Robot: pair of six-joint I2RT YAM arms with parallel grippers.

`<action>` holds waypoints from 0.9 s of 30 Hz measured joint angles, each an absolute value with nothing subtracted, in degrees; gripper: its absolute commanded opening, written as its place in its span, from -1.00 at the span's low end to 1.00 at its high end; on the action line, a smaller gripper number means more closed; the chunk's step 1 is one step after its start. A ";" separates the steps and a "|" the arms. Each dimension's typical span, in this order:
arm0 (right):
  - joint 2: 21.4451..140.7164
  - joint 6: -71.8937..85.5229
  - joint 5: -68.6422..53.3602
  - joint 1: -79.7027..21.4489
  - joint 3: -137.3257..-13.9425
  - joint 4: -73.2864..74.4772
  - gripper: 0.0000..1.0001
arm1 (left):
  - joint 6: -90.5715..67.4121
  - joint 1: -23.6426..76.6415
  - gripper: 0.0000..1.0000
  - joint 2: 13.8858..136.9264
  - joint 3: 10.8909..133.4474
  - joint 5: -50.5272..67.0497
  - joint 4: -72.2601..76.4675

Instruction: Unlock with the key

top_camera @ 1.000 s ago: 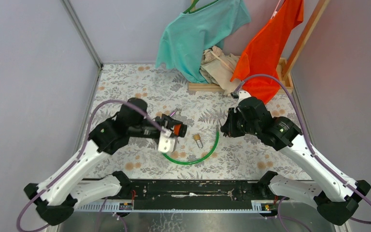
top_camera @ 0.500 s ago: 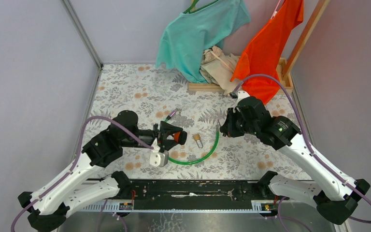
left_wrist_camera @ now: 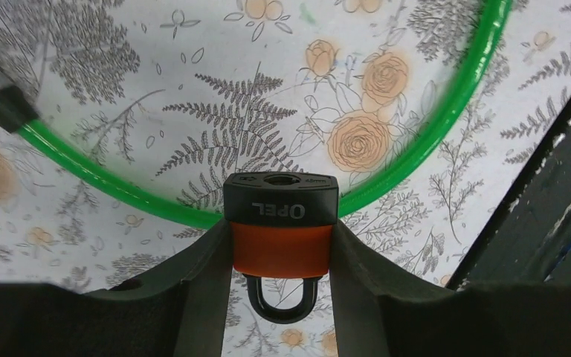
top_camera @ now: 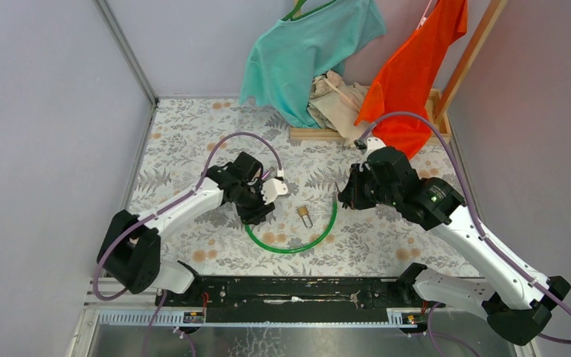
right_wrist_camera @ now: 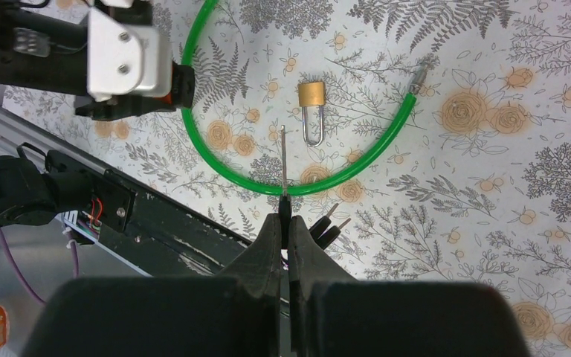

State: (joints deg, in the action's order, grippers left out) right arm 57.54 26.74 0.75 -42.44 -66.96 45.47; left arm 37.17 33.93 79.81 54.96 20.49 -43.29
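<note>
My left gripper (left_wrist_camera: 281, 245) is shut on the orange padlock (left_wrist_camera: 282, 249). The padlock's black keyhole end faces away from the wrist and its shackle points back towards it. In the top view this gripper (top_camera: 260, 210) sits over the left part of the green cable (top_camera: 297, 248). My right gripper (right_wrist_camera: 285, 221) is shut on the black head of the key (right_wrist_camera: 283, 160), whose silver blade points forward. Two like keys (right_wrist_camera: 328, 226) dangle beside it. In the top view the right gripper (top_camera: 343, 197) hovers to the right of the padlock, well apart from it.
A small brass padlock (top_camera: 304, 215) lies inside the green cable loop (right_wrist_camera: 357, 165). Teal and orange garments hang on a wooden rack (top_camera: 327, 134) at the back. The black rail (top_camera: 290, 290) runs along the near edge.
My left arm has folded in and its wrist has turned, carrying the orange padlock well down and slightly left, to just above the cable. The right arm has hardly moved.
</note>
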 measured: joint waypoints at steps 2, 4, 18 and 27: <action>57.54 26.74 0.78 -42.44 -67.26 45.52 -1.00 | 34.11 32.91 -1.00 81.54 54.50 20.08 -42.70; 57.54 26.74 0.75 -42.44 -67.42 45.54 -1.00 | 31.29 32.75 -1.00 83.18 54.06 20.01 -41.15; 57.54 26.76 0.80 -42.44 -67.44 45.56 -1.00 | 26.59 32.73 0.88 87.88 46.28 17.85 -30.00; 57.74 26.76 0.78 -42.44 -67.66 45.60 -1.00 | 28.82 32.73 1.00 84.38 46.24 17.72 -31.83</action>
State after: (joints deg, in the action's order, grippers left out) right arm 57.74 26.76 0.78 -42.44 -67.66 45.60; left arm 28.82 32.73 84.38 46.24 17.72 -31.83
